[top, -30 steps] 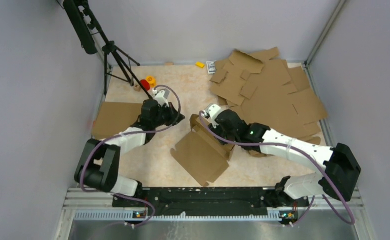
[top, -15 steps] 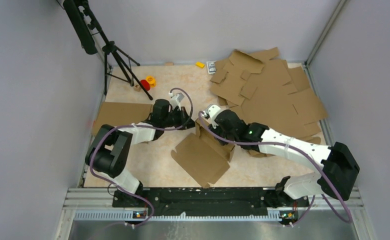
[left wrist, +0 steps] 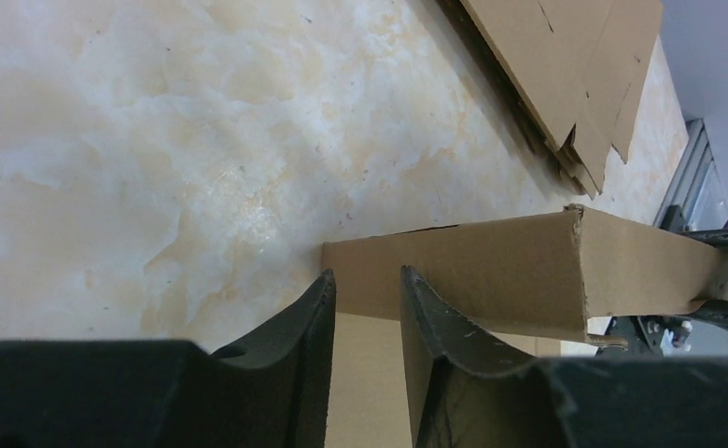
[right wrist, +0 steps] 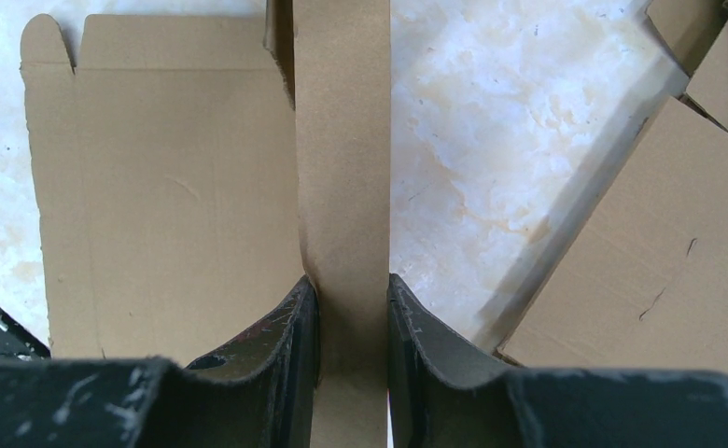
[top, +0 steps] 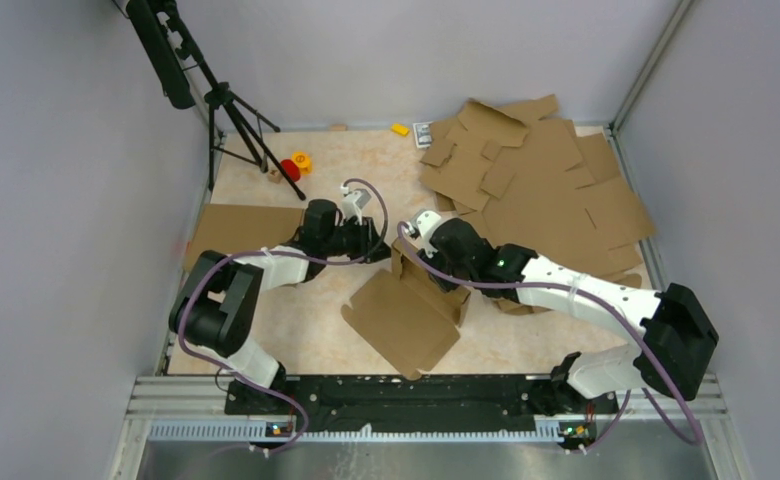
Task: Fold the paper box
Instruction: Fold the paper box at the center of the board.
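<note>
The paper box (top: pixel 398 318) lies partly folded in the middle of the table, its flat brown panel toward the near edge. One double-folded side wall (right wrist: pixel 342 159) stands up along its far side. My right gripper (right wrist: pixel 351 289) is shut on that wall, one finger on each face; from above the right gripper (top: pixel 413 255) sits around the wall's middle. My left gripper (top: pixel 374 243) is just left of the box. In the left wrist view the left gripper (left wrist: pixel 368 280) stands open by a narrow gap, its tips at the end of the box wall (left wrist: pixel 491 271), gripping nothing.
A loose pile of cardboard blanks (top: pixel 541 190) fills the back right. A flat cardboard sheet (top: pixel 236 232) lies at the left edge. A black tripod (top: pixel 228 110) stands back left, with small red and yellow pieces (top: pixel 292 166) beside it.
My left arm has swung right from the flat sheet to the box's left corner, and its jaws have gone from shut to slightly open. The right gripper has kept its hold unmoved.
</note>
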Robot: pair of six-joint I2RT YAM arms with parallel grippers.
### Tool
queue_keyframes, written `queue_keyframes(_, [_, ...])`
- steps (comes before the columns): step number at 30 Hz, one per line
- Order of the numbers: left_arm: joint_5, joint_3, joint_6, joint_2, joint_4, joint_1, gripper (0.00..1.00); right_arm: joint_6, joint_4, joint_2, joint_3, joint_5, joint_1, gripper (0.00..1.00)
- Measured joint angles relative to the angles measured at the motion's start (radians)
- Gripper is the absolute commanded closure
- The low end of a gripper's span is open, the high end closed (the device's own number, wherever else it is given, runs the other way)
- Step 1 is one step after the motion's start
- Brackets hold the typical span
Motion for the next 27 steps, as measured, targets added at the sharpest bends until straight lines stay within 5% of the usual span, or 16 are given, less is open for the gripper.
queue_keyframes(17, [0.094,-0.032,0.348,-0.031,0.034,0.001,0.66,0.000,-0.018,0.000,0.006,-0.031,-0.002,0.90])
queue_keyframes(27, [0.230,0.058,0.558,-0.018,-0.114,0.007,0.65,-0.008,-0.056,0.000,0.014,-0.030,-0.006,0.90])
